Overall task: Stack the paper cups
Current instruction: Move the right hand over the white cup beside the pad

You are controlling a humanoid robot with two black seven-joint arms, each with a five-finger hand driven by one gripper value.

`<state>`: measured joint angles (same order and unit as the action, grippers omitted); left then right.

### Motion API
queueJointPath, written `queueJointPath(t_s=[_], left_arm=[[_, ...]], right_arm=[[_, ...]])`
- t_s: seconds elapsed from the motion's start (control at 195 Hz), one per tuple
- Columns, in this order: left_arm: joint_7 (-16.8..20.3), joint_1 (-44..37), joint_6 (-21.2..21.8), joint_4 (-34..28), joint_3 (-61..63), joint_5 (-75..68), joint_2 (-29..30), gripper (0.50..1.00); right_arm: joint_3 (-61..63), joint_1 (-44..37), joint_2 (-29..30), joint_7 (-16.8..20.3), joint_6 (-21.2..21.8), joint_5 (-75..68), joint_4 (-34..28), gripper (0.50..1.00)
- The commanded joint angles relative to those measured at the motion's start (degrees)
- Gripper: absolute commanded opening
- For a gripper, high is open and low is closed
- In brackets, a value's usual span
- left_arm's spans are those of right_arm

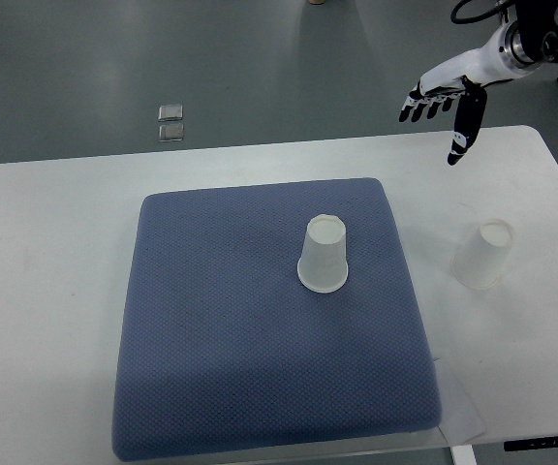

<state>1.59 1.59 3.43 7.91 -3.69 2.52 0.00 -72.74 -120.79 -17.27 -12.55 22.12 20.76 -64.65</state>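
So here's the setup: a white table (46,291) with a big blue-grey textured mat (221,339) sitting square in the middle of it. One paper cup (324,254) stands upside down on the mat, a bit toward 2 o'clock from the mat's centre, wide rim down and the small base facing up. The second paper cup (483,254) is off the mat entirely, out on the bare table at about 3 o'clock from the first one, well apart from it, also flipped rim-down and looking slightly tilted from this angle. The right hand (446,105) comes in from the upper right corner, white arm with black fingers (425,105), and it hangs over the table's far edge at roughly 12 o'clock from the off-mat cup. Fingers are spread and loose, thumb pointing down, holding nothing and touching neither cup. Past the table at around 11 o'clock there's grey floor (85,58) with two small clear square things (170,121) lying on it, can't tell what they are.
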Motion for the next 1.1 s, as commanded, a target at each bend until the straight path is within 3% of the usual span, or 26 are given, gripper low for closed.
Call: queueJointPath(t_s=[0.0, 0.133, 0.323, 0.651, 1.097], left_arm=[[0.00, 0.00, 0.00, 0.00, 0.00, 0.03, 0.00, 1.000], [0.00, 0.00, 0.00, 0.00, 0.08, 0.03, 0.00, 1.000], [0.00, 0.00, 0.00, 0.00, 0.00, 0.03, 0.00, 1.000], [0.00, 0.00, 0.00, 0.00, 0.08, -0.06, 0.00, 1.000], [0.00, 0.00, 0.00, 0.00, 0.08, 0.03, 0.00, 1.000]], right_arm=[[-2.76, -6.12, 0.57, 1.12, 4.78, 3.41, -4.08, 0.913], [-3.03, -13.06, 0.13, 1.12, 12.88, 4.81, -6.98, 0.913], [-2.15, -20.97, -0.23, 0.60, 12.88, 4.90, -9.97, 0.913], [-4.78, -27.74, -1.37, 0.60, 12.88, 4.90, -15.86, 0.913], [-5.75, -23.88, -1.81, 1.12, 12.88, 4.99, -16.92, 0.911]])
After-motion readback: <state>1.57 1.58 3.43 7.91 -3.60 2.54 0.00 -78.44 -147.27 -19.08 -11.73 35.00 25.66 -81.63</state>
